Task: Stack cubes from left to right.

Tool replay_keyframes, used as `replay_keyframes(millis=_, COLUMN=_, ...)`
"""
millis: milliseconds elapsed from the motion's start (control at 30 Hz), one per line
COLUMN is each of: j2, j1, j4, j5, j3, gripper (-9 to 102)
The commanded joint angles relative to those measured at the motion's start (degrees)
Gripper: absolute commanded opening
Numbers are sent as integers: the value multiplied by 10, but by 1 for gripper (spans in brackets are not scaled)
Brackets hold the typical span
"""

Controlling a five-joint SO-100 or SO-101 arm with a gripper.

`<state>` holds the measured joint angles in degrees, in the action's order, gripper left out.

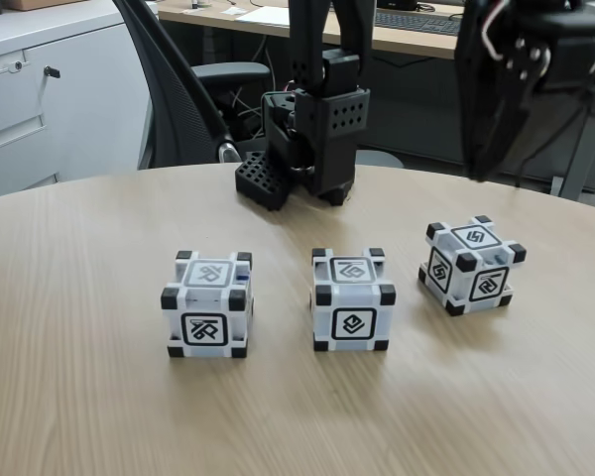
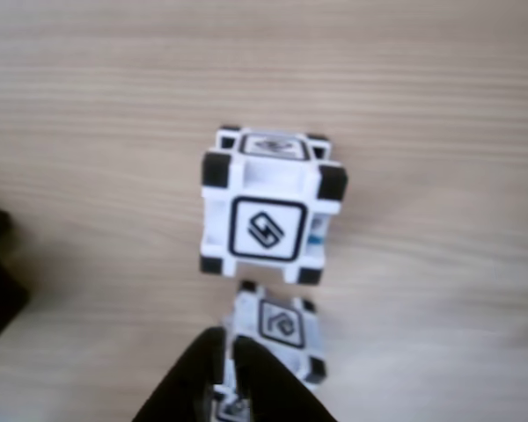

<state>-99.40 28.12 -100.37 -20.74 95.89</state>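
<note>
Wood-grain counter point(image 1: 69, 327), three cubes point(image 1: 207, 303) in a row. They look light, rigid, slick plastic; I'd grip flat side faces. My jaws look pressed together.

- No words, brand names or numbers can be read anywhere; the sole markings are black-framed square symbols on the cubes.
- Left cube point(image 1: 207, 303) in the fixed view: an angular, interlocked line figure on the front face, with a paler one on top.
- Middle cube point(image 1: 352, 299): a diamond-shaped line figure on the front face, another on top.
- Right cube point(image 1: 472, 264): diamond-like figures on the two side faces and on top (too small to tell apart).
- Near cube point(image 2: 268, 207) in the other view: an S-like angular figure on the facing side.
- Cube behind it point(image 2: 280, 330): a hooked line figure, blurred.
</note>
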Motion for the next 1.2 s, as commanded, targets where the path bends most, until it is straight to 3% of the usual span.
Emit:
replay_keyframes(millis=0, j2=4, j1=-15, j4=4, j5=-7, j3=-13, gripper=0)
replay_keyframes(millis=233, j2=4, j1=-57, j4=4, j5=25, j3=-14, gripper=11)
replay_keyframes(millis=567, j2=4, j1=-60, j4=4, j5=56, j3=-14, gripper=53)
replay_keyframes(millis=1167, j2=72, j1=-49, j4=3, j5=-18, j3=-5, gripper=53)
